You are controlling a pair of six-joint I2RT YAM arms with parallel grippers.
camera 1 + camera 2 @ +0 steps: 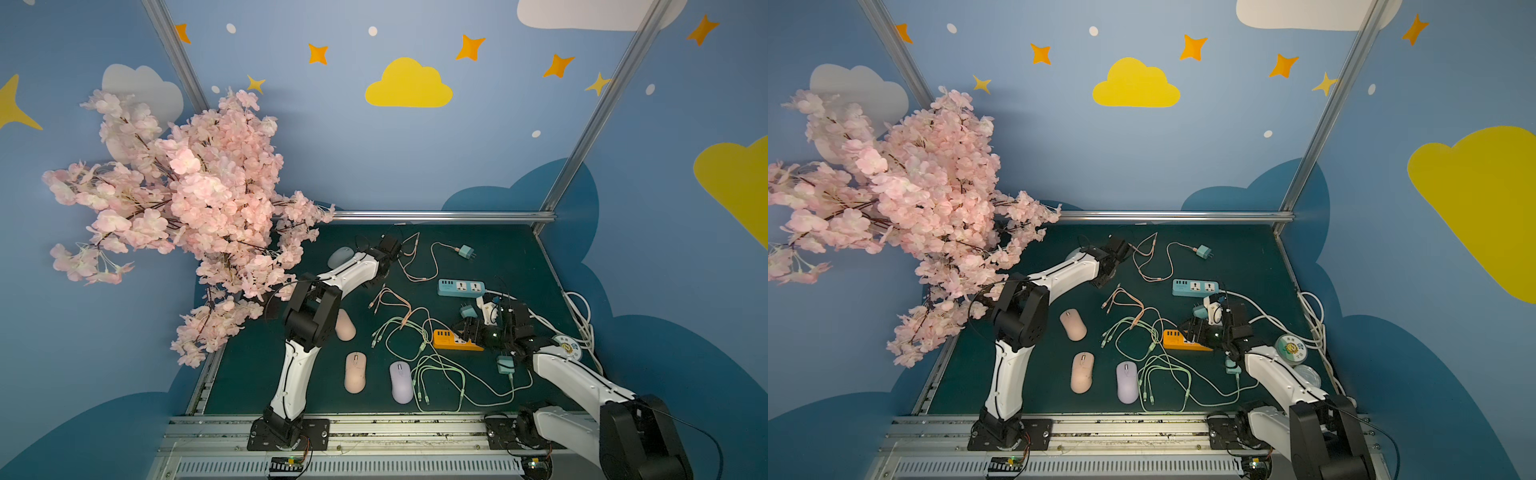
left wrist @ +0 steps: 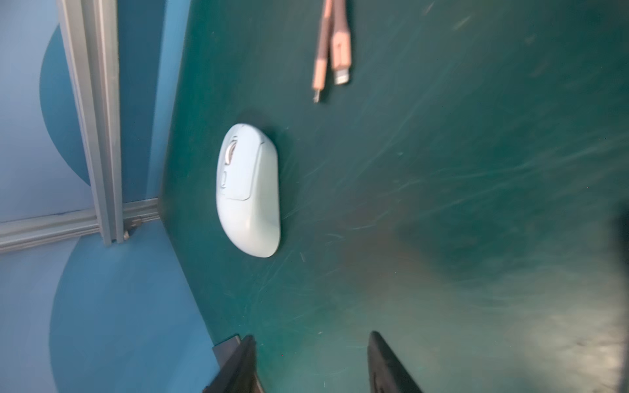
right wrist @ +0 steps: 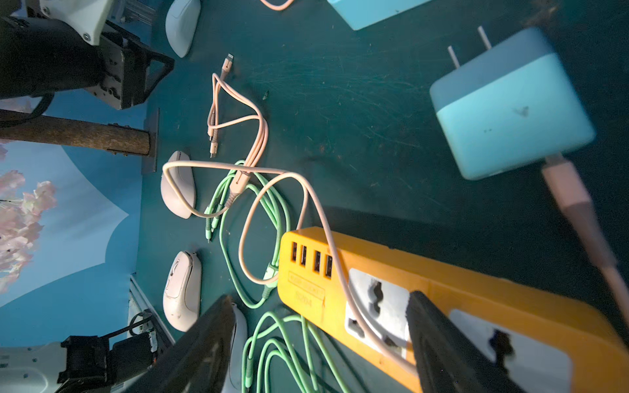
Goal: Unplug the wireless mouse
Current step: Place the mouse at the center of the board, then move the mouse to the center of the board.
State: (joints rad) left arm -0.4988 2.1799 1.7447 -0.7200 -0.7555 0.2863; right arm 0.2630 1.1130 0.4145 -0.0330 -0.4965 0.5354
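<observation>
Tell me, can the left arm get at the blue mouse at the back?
Probably yes. The left arm reaches right beside the blue mouse, its jaws stand open and empty, and only bare mat lies between. The pink cable ends lie off to the side.

1. The blue mouse (image 1: 338, 257), at eleven o'clock on the mat (image 1: 498, 257), is half hidden behind the left arm (image 1: 353, 269).
2. The pink cable plugs (image 2: 332, 64) are motion-blurred.
3. Only a sliver of the purple mouse (image 3: 241, 337) shows past one finger (image 3: 197, 354) of the right gripper (image 3: 320, 299).
</observation>
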